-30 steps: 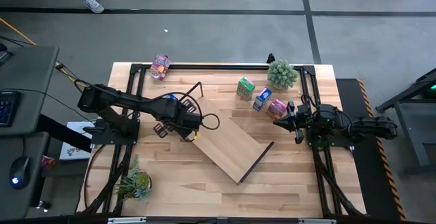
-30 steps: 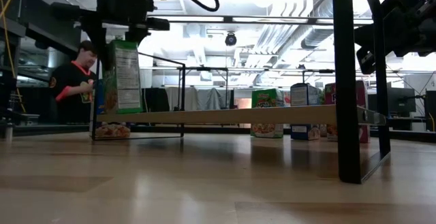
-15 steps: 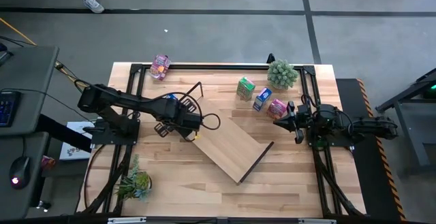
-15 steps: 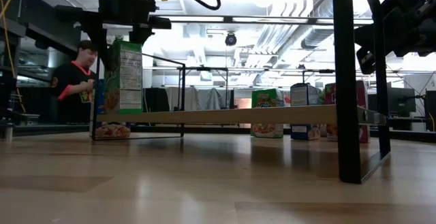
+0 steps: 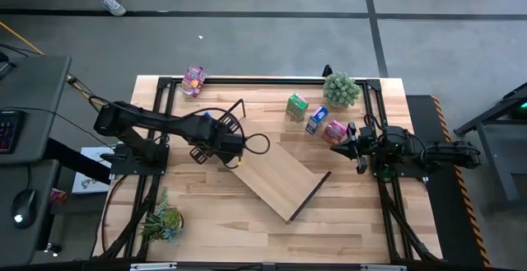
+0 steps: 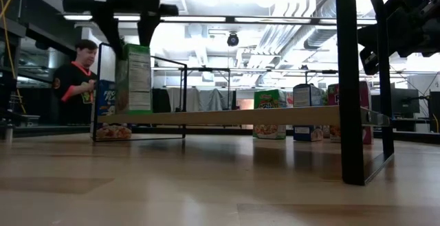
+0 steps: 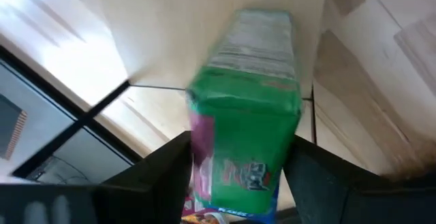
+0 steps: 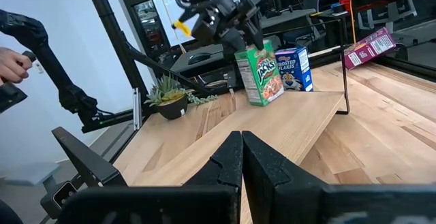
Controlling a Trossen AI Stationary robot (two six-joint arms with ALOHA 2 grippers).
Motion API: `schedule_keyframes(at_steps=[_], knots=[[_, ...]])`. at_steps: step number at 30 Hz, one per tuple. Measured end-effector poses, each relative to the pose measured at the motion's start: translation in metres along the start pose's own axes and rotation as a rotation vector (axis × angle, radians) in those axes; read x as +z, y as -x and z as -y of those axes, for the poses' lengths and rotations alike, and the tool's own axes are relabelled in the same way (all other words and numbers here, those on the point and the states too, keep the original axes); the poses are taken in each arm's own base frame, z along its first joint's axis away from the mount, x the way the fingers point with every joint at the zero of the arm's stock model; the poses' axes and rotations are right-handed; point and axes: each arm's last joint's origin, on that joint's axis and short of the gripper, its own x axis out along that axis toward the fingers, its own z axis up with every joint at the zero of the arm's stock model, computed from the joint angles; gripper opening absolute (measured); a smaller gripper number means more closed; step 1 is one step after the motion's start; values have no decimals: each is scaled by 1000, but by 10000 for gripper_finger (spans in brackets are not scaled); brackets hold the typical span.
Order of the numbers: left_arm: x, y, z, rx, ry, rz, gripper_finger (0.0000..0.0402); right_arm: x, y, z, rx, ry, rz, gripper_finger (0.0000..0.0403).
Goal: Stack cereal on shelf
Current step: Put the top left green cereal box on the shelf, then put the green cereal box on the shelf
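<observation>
My left gripper (image 5: 233, 149) is part open at the top of a green cereal box (image 6: 134, 78) that stands upright at the left end of the shelf (image 5: 284, 179), a light-wood board with dark rod frames. A blue box (image 6: 104, 99) stands just behind it on the shelf. Another green box (image 5: 296, 106), a blue one (image 5: 317, 119) and a pink one (image 5: 335, 130) stand at the far right. A second pink box (image 5: 194, 80) lies by the far edge. My right gripper (image 5: 338, 146) is shut, hovering beside the pink box and touching nothing. My left gripper has let go of the green cereal box and is rising off its top end (image 7: 245, 176). The fingers come from above, pointing down. The box stands upright below them, its bottom (image 6: 134, 110) at the shelf board's surface.
A potted plant (image 5: 341, 90) stands at the far right corner and another (image 5: 163, 221) at the near left corner. A dark frame runs along the table's far and side edges. A person (image 6: 75, 82) stands beyond the table. Bare wood lies near the shelf's near side.
The green box was tilted a second ago and now stands upright. My left gripper has carried it a little toward the table's right along the board's left end and set it slightly lower. The right arm has kept still.
</observation>
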Motion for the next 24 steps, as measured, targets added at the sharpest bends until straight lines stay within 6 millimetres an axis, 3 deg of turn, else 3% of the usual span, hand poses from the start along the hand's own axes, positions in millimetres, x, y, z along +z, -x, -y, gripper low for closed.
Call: schedule_keyframes(at_steps=[15,24], knots=[[-1,8,-4,6,40,21,209,0,0,0,-1,0,-1,0],[-8,15,6,-32,54,-37,209,0,0,0,-1,0,0,0]])
